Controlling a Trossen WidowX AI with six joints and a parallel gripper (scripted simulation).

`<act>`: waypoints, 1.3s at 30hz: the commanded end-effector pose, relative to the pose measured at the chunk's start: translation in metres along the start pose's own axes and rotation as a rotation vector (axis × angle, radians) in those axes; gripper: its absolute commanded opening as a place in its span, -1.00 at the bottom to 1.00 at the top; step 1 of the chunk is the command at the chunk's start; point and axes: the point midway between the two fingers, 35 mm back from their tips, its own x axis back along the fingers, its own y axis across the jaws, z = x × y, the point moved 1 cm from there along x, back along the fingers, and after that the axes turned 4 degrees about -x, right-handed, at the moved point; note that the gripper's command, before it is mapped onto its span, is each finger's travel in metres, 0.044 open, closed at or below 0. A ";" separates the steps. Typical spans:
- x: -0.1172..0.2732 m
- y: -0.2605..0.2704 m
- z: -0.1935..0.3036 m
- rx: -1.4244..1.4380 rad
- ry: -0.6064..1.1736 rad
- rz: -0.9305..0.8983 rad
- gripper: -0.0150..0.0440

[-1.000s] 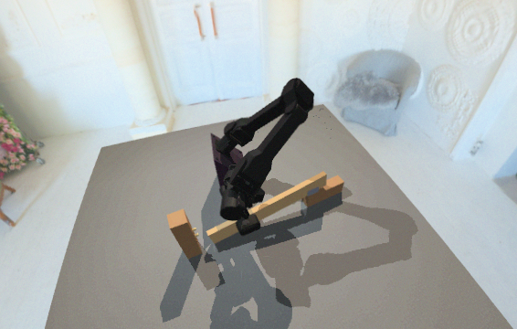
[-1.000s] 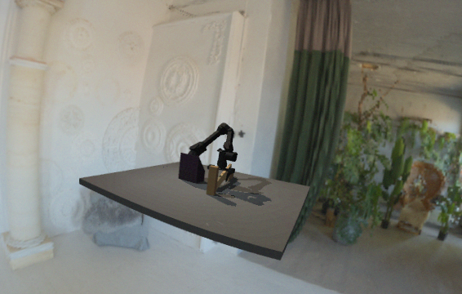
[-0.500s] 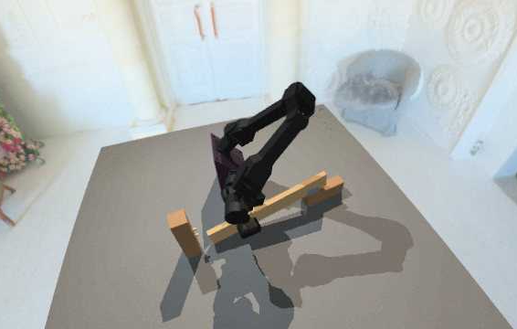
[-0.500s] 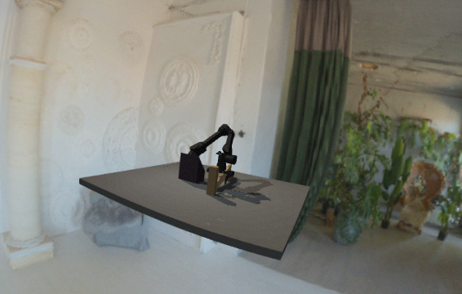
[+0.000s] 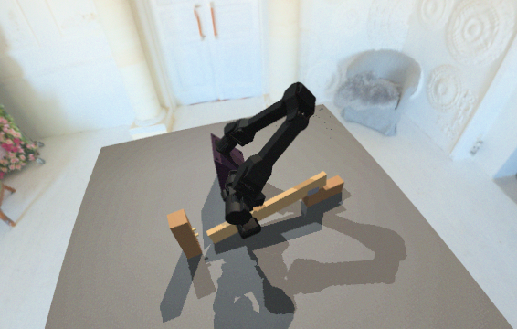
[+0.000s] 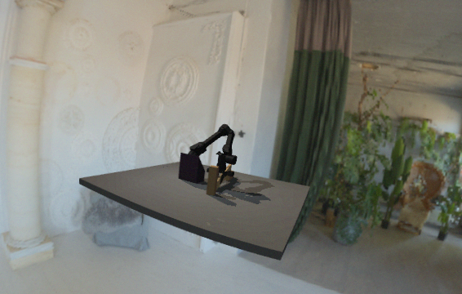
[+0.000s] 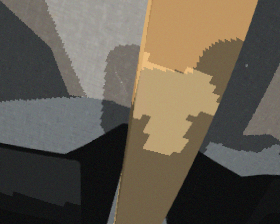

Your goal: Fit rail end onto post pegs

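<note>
The long light wooden rail (image 5: 288,196) (image 7: 196,25) slopes down from the low footboard block (image 5: 329,191) to its near end, which is low by the table. Its far end is at the block's bracket; how it sits in there is hard to tell. The upright post (image 5: 186,235) (image 6: 212,181) stands left of the near end, with a small gap between them. Its pegs (image 5: 195,231) point toward the rail and are outside it. My gripper (image 5: 244,222) (image 7: 142,133) is shut on the rail, near its near end, one finger on each side. The rail's holes are not visible.
The dark purple arm base (image 5: 225,162) (image 6: 190,167) stands behind the rail on the grey table (image 5: 117,183) (image 6: 153,200). The arm arches over the rail and casts broad shadows. The post is close to the gripper on the left, the footboard block farther off on the right.
</note>
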 end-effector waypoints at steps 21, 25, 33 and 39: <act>0.002 0.000 0.000 -0.006 -0.005 0.001 -0.49; 0.004 0.000 0.000 -0.006 -0.005 0.001 -0.49; 0.008 -0.001 0.000 -0.006 -0.005 0.001 -0.49; 0.011 -0.002 0.000 -0.006 -0.005 0.001 -0.49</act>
